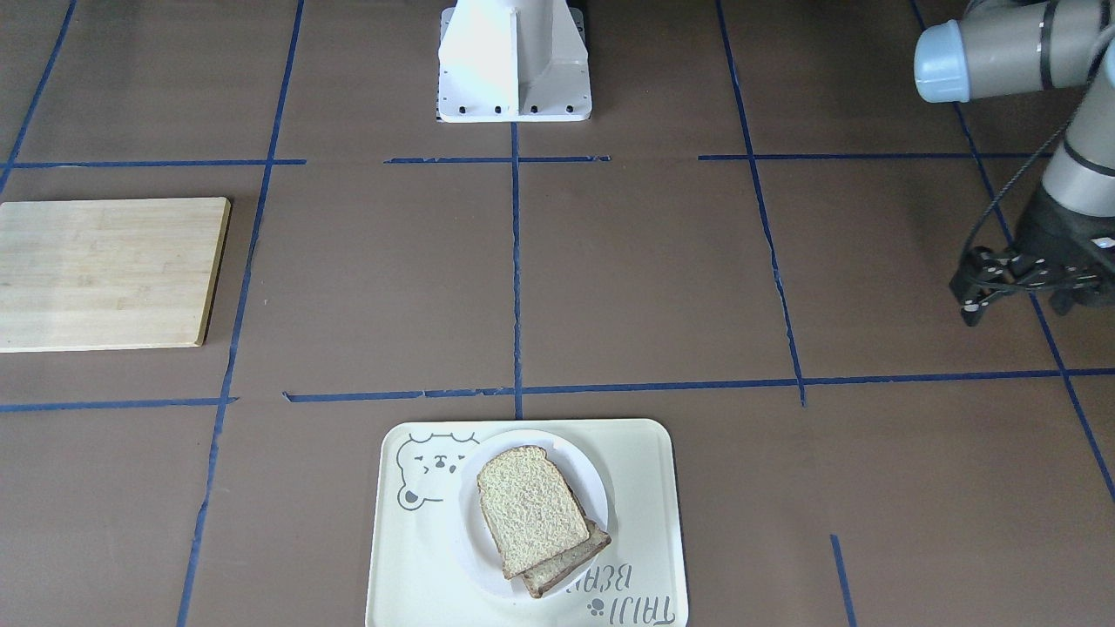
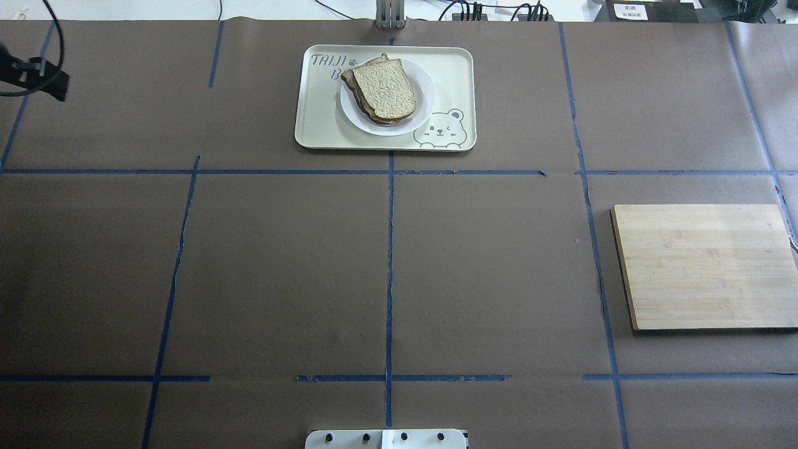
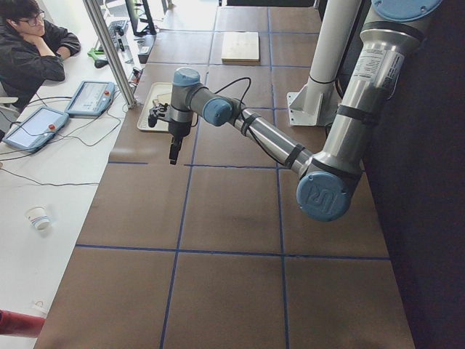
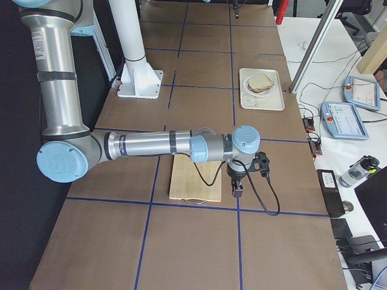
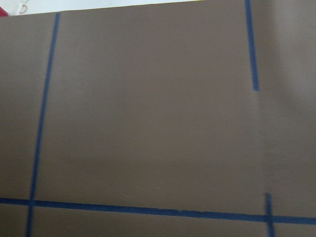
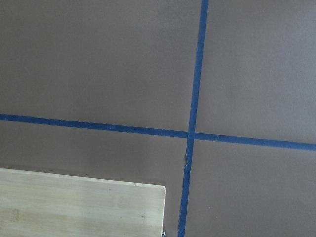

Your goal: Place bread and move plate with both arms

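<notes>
The bare bread (image 1: 531, 509) lies on top of a second slice (image 1: 566, 566) on the white plate (image 1: 585, 477), which sits on the cream bear tray (image 1: 645, 461); no egg shows. The bread (image 2: 384, 90) and the plate (image 2: 426, 103) also show in the overhead view. My left gripper (image 1: 1015, 306) hangs above bare table far to the side of the tray, open and empty; it also shows at the overhead view's edge (image 2: 43, 84). My right gripper (image 4: 237, 192) shows only in the exterior right view, by the wooden board's corner; I cannot tell whether it is open or shut.
A bamboo cutting board (image 2: 704, 265) lies flat on the robot's right side of the table. The white pedestal (image 1: 514, 61) stands at the robot's edge. Blue tape lines grid the brown table. An operator sits beyond the far edge.
</notes>
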Available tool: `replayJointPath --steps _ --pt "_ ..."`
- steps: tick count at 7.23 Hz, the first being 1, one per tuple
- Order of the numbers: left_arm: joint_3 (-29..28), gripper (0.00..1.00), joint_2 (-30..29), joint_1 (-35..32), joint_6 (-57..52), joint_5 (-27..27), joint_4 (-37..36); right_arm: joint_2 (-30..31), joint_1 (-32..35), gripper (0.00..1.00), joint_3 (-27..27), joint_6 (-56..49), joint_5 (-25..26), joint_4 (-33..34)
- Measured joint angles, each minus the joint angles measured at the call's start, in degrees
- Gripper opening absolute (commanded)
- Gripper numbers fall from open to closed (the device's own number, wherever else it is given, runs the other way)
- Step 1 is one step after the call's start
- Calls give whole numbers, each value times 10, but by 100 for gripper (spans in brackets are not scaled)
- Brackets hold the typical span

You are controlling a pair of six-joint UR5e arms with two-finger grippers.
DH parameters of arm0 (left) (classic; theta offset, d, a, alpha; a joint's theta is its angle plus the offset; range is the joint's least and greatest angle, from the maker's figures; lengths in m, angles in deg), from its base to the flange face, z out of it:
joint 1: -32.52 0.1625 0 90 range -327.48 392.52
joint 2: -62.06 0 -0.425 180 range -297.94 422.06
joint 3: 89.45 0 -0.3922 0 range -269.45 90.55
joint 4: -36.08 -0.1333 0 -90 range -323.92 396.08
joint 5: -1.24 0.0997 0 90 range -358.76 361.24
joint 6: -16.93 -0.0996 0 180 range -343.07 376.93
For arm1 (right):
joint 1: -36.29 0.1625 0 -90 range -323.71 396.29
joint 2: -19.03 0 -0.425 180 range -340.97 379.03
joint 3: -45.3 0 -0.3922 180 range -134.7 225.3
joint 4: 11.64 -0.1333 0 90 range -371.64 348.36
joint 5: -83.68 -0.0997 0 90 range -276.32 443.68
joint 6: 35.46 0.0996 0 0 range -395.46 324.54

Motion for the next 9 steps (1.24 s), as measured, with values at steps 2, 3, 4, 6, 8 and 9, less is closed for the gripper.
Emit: replayJointPath --steps 2,3,4,6,8,9 --pt "-18 100 10 -96 -169 -55 -79 51 7 100 40 1 2 -2" --pt "-44 100 10 -138 -238 -82 -104 71 7 100 56 3 0 -1" --pt "-83 100 11 -174 -298 -116 -115 84 8 100 67 6 -2 0" --pt "-174 100 17 -225 -408 -181 -118 96 9 100 73 7 -8 5" --pt "-204 100 63 -237 -452 -212 -101 102 12 100 73 8 -15 5" --pt "-206 100 95 -238 -454 -223 -66 103 12 100 74 8 -17 5"
